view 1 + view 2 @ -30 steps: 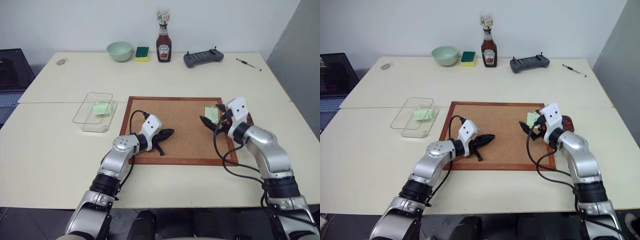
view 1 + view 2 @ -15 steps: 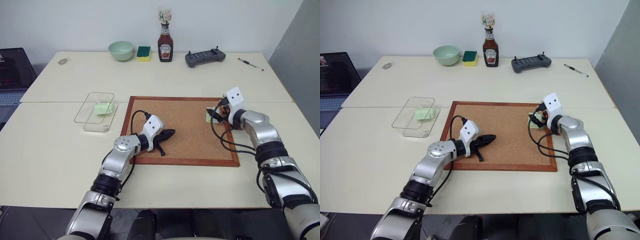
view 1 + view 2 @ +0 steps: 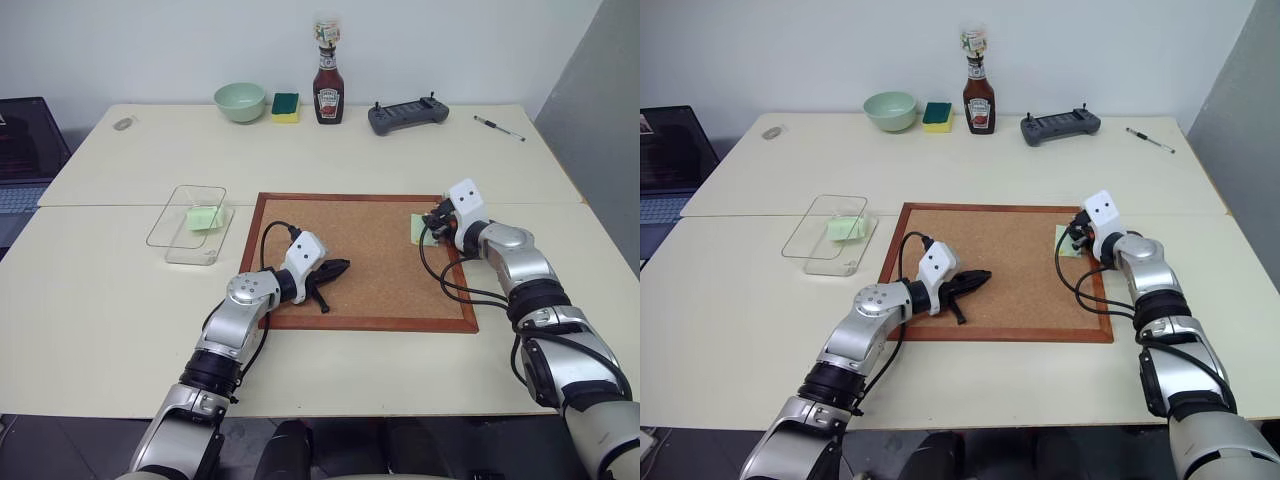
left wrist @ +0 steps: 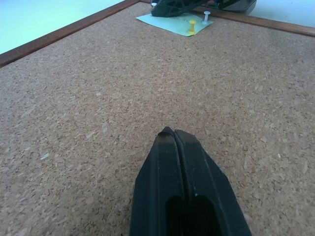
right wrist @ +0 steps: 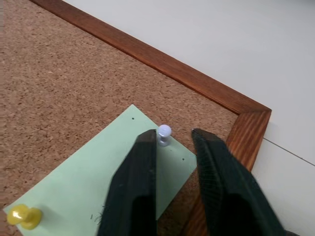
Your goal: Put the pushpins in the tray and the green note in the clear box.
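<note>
A pale green note [image 5: 98,187] lies pinned near the right edge of the cork board [image 3: 360,260]. A white pushpin [image 5: 164,133] holds the middle of its far edge and a yellow pushpin [image 5: 24,216] a corner. My right gripper [image 5: 172,132] hovers over that far edge, its fingers a narrow gap apart, the white pin between the tips beside one finger. My left gripper [image 3: 345,265] rests shut and empty on the board's left half. The clear box [image 3: 170,238] stands left of the board with another green note [image 3: 204,217] inside. The tray is hidden behind my right arm.
Along the table's far edge stand a mint-green bowl [image 3: 240,101], a green-and-yellow sponge [image 3: 285,105], a ketchup bottle [image 3: 327,85], a black controller [image 3: 407,115] and a pen [image 3: 499,128]. A laptop [image 3: 25,150] sits at the far left.
My right gripper has reached forward to the note's far edge, and its fingers have drawn in from wide open to a narrow gap around the white pin. The left arm has stayed still.
</note>
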### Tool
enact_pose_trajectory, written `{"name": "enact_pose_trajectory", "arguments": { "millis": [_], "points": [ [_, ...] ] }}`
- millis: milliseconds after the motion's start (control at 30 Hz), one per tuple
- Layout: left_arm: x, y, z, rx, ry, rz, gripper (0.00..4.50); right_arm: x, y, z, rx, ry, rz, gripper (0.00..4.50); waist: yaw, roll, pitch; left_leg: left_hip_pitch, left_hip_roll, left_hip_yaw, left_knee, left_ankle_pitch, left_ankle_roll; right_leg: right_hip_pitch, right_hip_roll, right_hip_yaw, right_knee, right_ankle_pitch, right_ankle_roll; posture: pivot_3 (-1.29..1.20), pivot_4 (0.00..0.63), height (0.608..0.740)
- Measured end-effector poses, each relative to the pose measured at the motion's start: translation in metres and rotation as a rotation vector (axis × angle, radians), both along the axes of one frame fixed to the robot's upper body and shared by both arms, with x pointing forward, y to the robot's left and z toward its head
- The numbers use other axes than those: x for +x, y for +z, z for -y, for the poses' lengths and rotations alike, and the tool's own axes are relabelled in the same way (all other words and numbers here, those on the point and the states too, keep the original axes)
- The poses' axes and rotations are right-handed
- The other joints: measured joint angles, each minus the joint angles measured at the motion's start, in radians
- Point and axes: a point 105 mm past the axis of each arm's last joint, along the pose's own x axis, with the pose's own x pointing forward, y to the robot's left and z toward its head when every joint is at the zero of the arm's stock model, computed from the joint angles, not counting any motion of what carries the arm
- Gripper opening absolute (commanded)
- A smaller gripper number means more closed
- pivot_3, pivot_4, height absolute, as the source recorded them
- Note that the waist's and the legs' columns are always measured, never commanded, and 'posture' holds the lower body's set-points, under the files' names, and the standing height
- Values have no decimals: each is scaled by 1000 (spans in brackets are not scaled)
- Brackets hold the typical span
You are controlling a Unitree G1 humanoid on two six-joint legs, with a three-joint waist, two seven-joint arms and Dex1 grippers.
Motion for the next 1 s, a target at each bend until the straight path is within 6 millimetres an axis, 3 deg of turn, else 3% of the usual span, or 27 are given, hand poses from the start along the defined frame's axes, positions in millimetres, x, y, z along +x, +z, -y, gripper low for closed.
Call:
{"name": "enact_pose_trajectory", "arguments": {
  "millis": [33, 1000],
  "points": [
    [0, 0, 0, 0, -1, 0, 0, 0, 0, -1, 1, 4, -1, 43, 0, 0, 0, 0, 0, 0, 0, 0, 0, 0, 0, 0, 0, 0, 0, 0, 150, 740],
    [-8, -1, 2, 14, -37, -23, 0, -5, 3, 0, 49, -3, 0, 43, -1, 0, 0, 0, 0, 0, 0, 0, 0, 0, 0, 0, 0, 0, 0, 0, 150, 740]
  ]
}}
